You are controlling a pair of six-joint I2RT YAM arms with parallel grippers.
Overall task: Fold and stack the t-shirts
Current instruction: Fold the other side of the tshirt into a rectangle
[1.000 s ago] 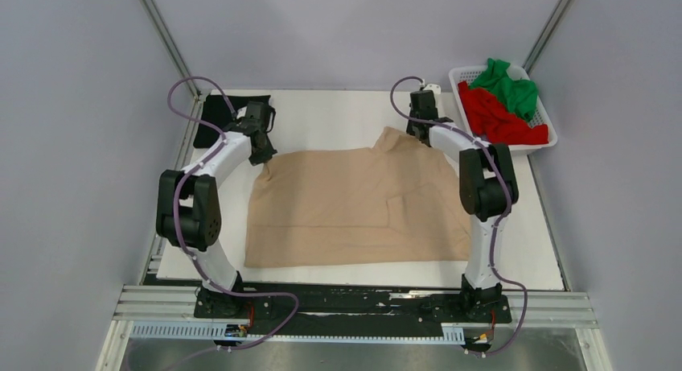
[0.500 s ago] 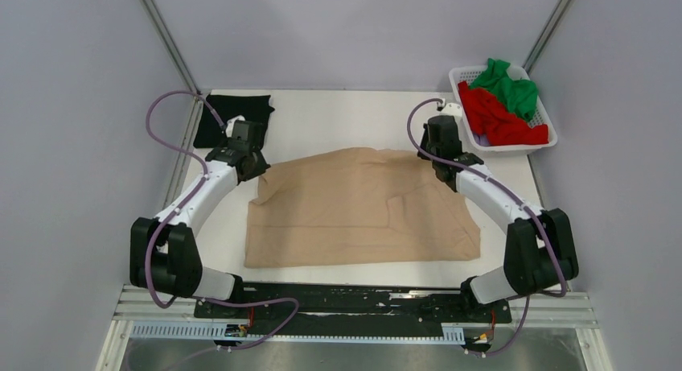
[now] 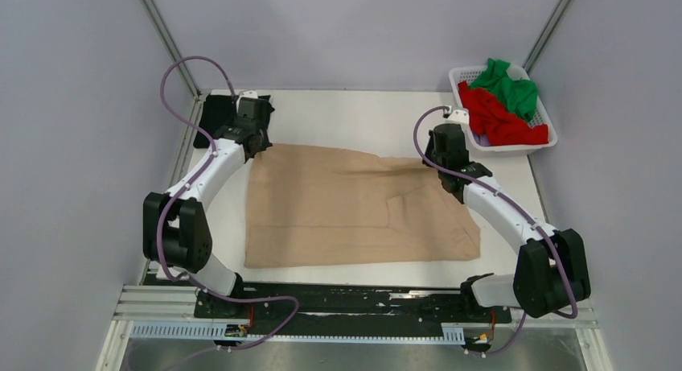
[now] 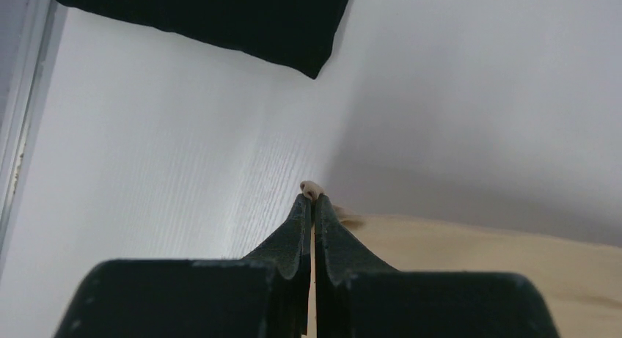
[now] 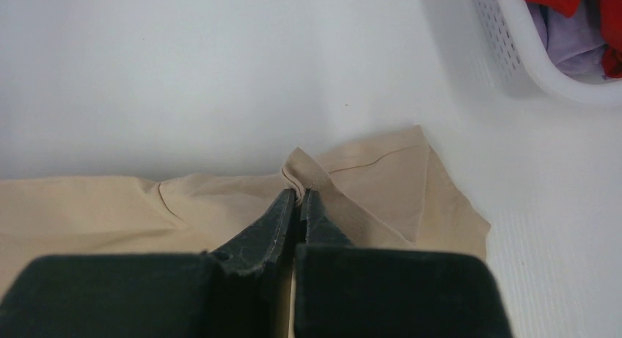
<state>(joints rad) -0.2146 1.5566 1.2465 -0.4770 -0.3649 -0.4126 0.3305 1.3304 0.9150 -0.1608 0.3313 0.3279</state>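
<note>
Right, the beige t-shirt (image 3: 354, 206) lies spread across the white table (image 3: 346, 113), soft and matte. Its near hem is straight, and shallow creases run toward the far edge. The left gripper (image 4: 312, 199) has its dark tapered fingers pressed together on the shirt's far-left corner, with a small nub of tan cloth poking out past the tips. The right gripper (image 5: 297, 195) is pinched tight too, on a raised ridge of fabric at the far-right side, just beside a flat, squared-off sleeve. A folded black t-shirt (image 3: 215, 113) sits as a neat dark rectangle at the far-left corner of the table, apart from the beige one. In the far-right corner, the red t-shirt (image 3: 499, 117) and green t-shirt (image 3: 511, 85) are crumpled together in a white slatted plastic basket (image 3: 515, 149).
</note>
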